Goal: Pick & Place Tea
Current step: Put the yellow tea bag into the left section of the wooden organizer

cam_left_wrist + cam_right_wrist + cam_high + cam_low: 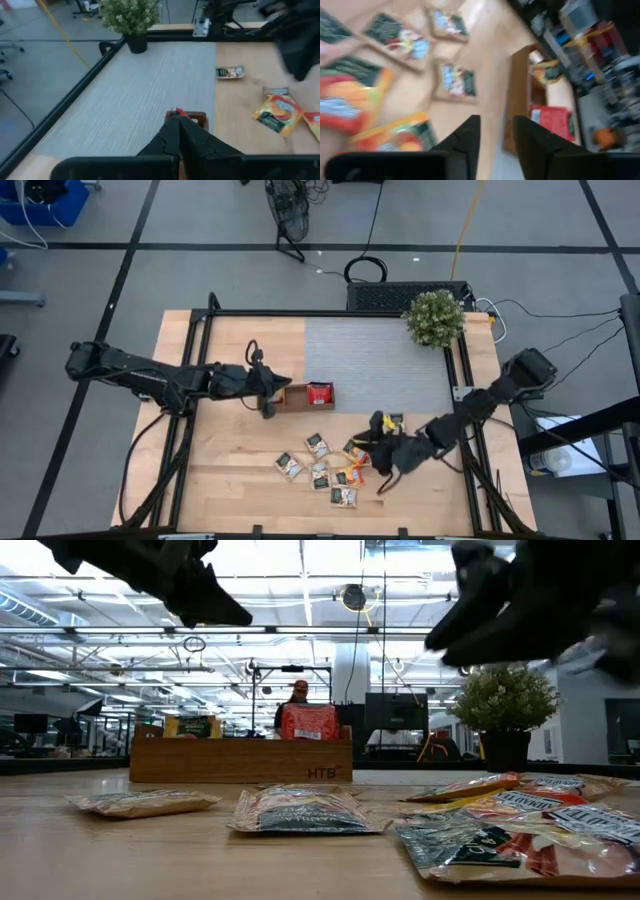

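Note:
Several small tea sachets (pixel 320 470) in red, orange and green-and-white lie flat on the wooden table, near its front edge; the low view shows them in the foreground (pixel 305 810). One red sachet (pixel 320 392) stands in the brown wooden tray (pixel 298 397), and it also shows upright in the low view (pixel 310 723). My left gripper (pixel 268 402) hangs shut just off the tray's left end, with its fingers (pixel 178 131) closed on nothing. My right gripper (pixel 376 444) is open (pixel 495 131) above the right side of the sachet pile, pointing toward the tray (pixel 520 95).
A potted plant (pixel 435 318) stands at the far right corner of the grey mat (pixel 375 360). A green-and-white sachet (pixel 393 420) lies apart, beside the right arm. Black frame rails (pixel 465 380) run along the table's sides. Bare wood (pixel 225 470) lies left of the sachets.

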Robot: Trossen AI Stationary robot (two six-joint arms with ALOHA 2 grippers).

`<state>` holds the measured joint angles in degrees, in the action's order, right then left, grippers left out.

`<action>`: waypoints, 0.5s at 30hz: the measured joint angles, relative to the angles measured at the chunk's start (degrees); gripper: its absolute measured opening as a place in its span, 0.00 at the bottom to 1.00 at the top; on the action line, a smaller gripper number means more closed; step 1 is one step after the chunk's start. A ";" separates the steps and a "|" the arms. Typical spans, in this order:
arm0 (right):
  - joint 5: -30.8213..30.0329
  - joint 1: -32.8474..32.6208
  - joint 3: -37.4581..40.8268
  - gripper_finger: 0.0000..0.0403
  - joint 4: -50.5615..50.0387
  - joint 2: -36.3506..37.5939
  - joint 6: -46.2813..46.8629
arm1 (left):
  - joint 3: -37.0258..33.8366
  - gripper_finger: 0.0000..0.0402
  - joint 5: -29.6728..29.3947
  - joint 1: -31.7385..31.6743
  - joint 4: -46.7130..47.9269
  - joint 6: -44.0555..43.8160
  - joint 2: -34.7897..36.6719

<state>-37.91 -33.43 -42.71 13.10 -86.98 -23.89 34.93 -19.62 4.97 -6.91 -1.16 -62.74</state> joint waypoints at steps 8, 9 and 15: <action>2.37 -6.96 -10.48 0.48 -19.96 -3.47 10.67 | -0.02 0.02 6.01 -0.40 -1.56 -0.40 -0.19; 2.24 -7.31 -10.46 0.50 -20.36 -4.72 11.32 | -0.02 0.02 6.16 -0.41 -1.78 -0.42 -0.19; 1.95 -8.37 -10.41 0.50 -22.17 -11.17 12.65 | -0.02 0.02 6.22 -0.41 -1.52 -1.72 -0.22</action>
<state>-35.97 -41.80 -53.12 -9.07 -98.15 -11.25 34.92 -13.40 4.56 -8.43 -2.88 -62.96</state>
